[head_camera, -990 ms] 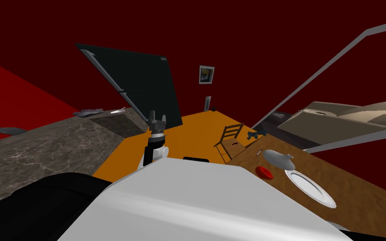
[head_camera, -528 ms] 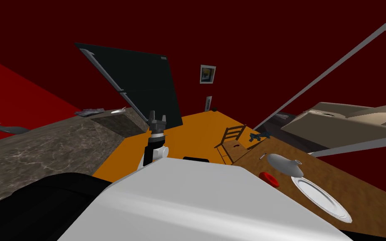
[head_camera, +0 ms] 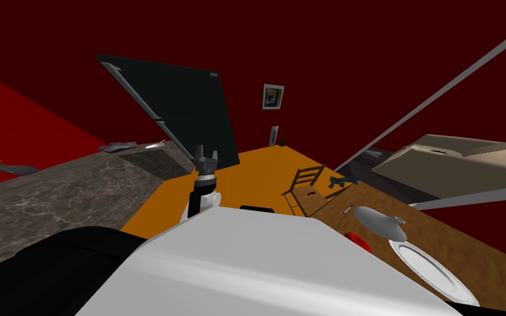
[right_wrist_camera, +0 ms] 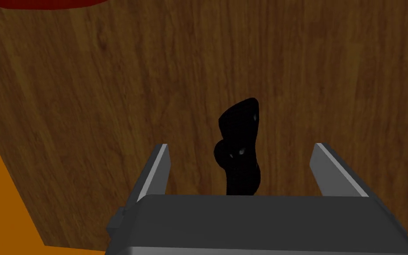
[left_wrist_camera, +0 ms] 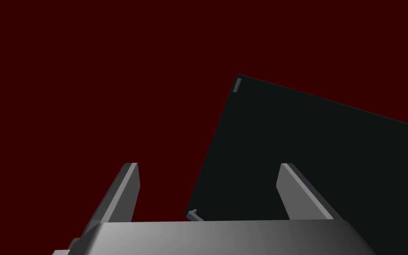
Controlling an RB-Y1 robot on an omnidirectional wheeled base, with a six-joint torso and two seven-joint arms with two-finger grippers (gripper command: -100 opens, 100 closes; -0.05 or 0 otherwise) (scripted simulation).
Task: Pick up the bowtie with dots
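Observation:
The bowtie [right_wrist_camera: 239,148] is black with a few pale dots. It lies flat on the brown wooden table [right_wrist_camera: 88,110], between my right gripper's [right_wrist_camera: 240,149] two open fingers and touching neither; its near end is hidden behind the gripper body. My left gripper [head_camera: 206,151] stands raised in front of my chest, beside the counter's end, open [left_wrist_camera: 207,168] and holding nothing.
In the head view the wooden table [head_camera: 466,241] to my right carries a red disc [head_camera: 356,240], a grey vase on its side [head_camera: 378,222] and a white plate [head_camera: 430,269]. A wooden chair [head_camera: 304,189] stands at its far end. A marble counter [head_camera: 65,192] runs along my left.
The head view has swung a little: the table, vase and plate have slid right and down in the picture. The left arm has kept its place.

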